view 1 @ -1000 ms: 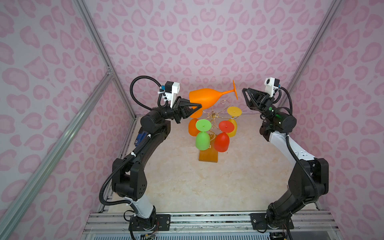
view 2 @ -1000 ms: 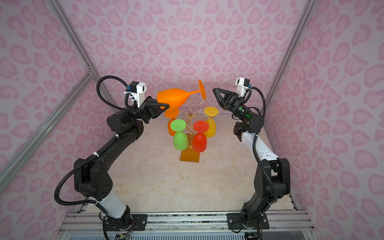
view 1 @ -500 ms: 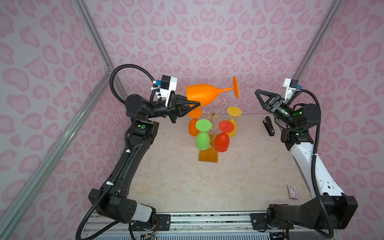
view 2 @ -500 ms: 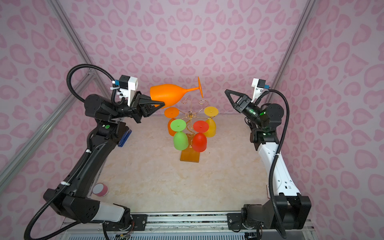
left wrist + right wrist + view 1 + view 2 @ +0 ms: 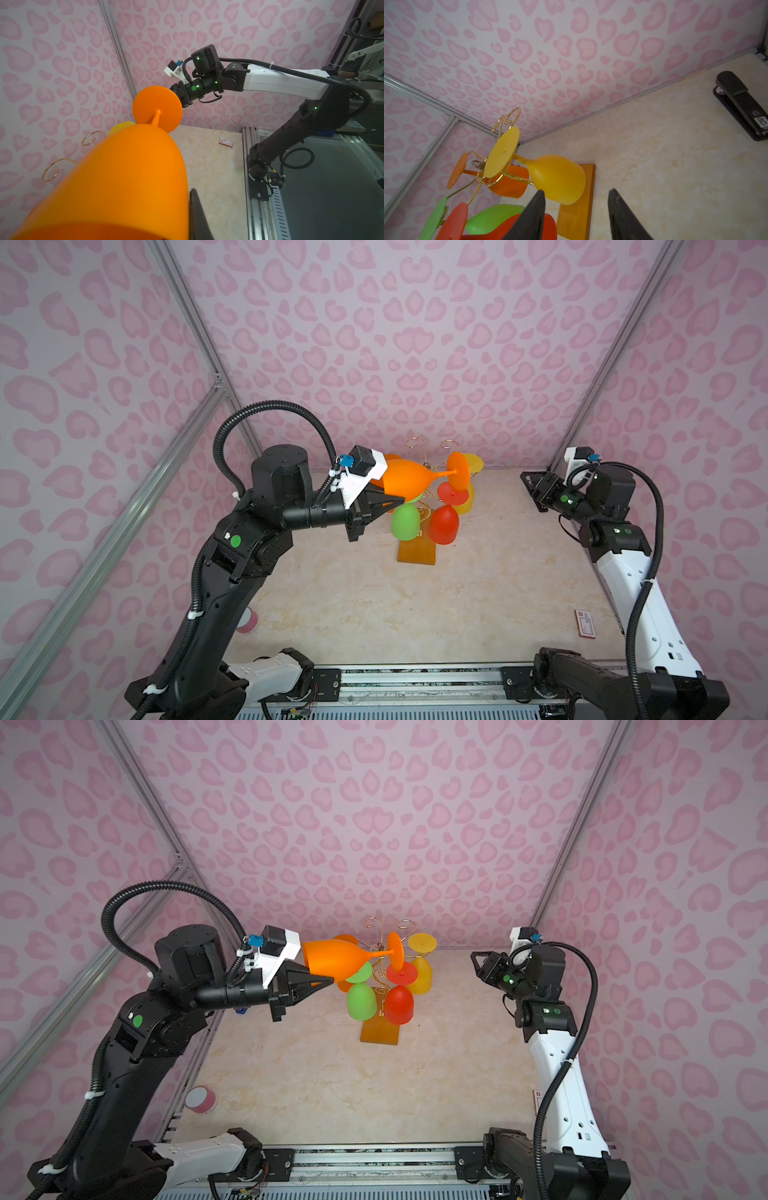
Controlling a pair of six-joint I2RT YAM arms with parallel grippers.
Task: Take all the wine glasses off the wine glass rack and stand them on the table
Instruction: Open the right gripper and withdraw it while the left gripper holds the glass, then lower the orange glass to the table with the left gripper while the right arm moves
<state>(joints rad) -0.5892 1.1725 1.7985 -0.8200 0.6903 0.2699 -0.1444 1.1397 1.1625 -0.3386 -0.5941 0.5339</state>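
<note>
An orange wine glass (image 5: 405, 485) (image 5: 336, 965) (image 5: 124, 176) lies on its side in the air, foot toward the right. My left gripper (image 5: 384, 495) (image 5: 316, 974) (image 5: 189, 197) is shut on its bowl rim, with only one black finger (image 5: 196, 212) showing. In the left wrist view the glass is apart from the gold curls of the wine glass rack (image 5: 91, 138). The rack (image 5: 417, 552) (image 5: 380, 1031) (image 5: 577, 199) still carries green (image 5: 405, 522), red (image 5: 444, 524), yellow (image 5: 556, 178) and orange (image 5: 508, 182) glasses hanging bowl down. My right gripper (image 5: 531, 487) (image 5: 477, 967) (image 5: 576, 190) stands open and empty at the far right.
A black stapler (image 5: 741, 104) lies by the right wall near my right gripper. A small red and white card (image 5: 585, 623) (image 5: 226, 142) lies at the front right. A pink tape roll (image 5: 248, 620) (image 5: 200, 1099) sits at the front left beside the left arm.
My left arm has moved the orange glass in front of the rack while keeping hold of it. My right gripper has drawn back to the right and down.
</note>
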